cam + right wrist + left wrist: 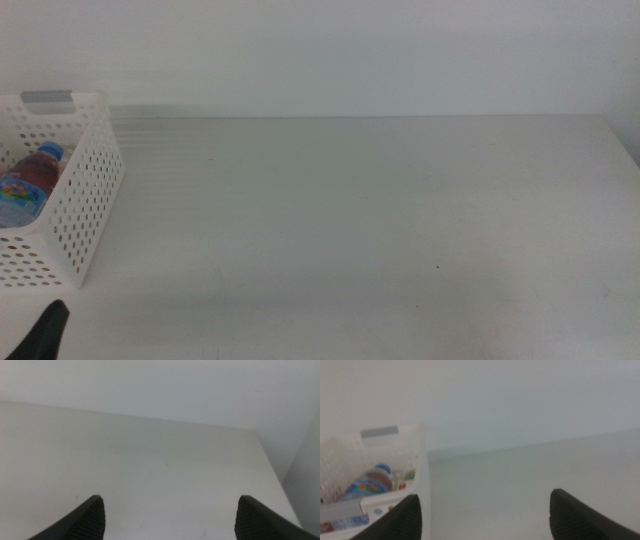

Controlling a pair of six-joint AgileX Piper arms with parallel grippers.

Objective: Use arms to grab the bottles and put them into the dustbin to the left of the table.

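The white basket (85, 190) sits at the far left edge of the table (380, 220), its perforated side wall facing the open tabletop and a grey tab (47, 98) on its back rim. Inside it lies a bottle with a blue cap (32, 180), tilted with the cap toward the back wall; its body looks dark reddish with a colourful label (the picture is too soft to read it). In the left wrist view the same basket (422, 480) shows more of its contents: the blue-capped bottle (370, 482) resting on its side, and next to it some pale shapes with bits of green and red that are too blurred to name.

The left gripper (485, 515) hangs just beside the basket's near corner, over bare table, with its two dark jaws spread wide and nothing between them. In the middle view only one dark tip of it (45, 335) pokes up at the bottom left corner, near the basket's front.

The right gripper (170, 517) is out of the middle view. Its own camera shows its jaws also set wide apart and holding nothing, above plain white tabletop (150, 460) with the table's far edge and right-hand edge in sight
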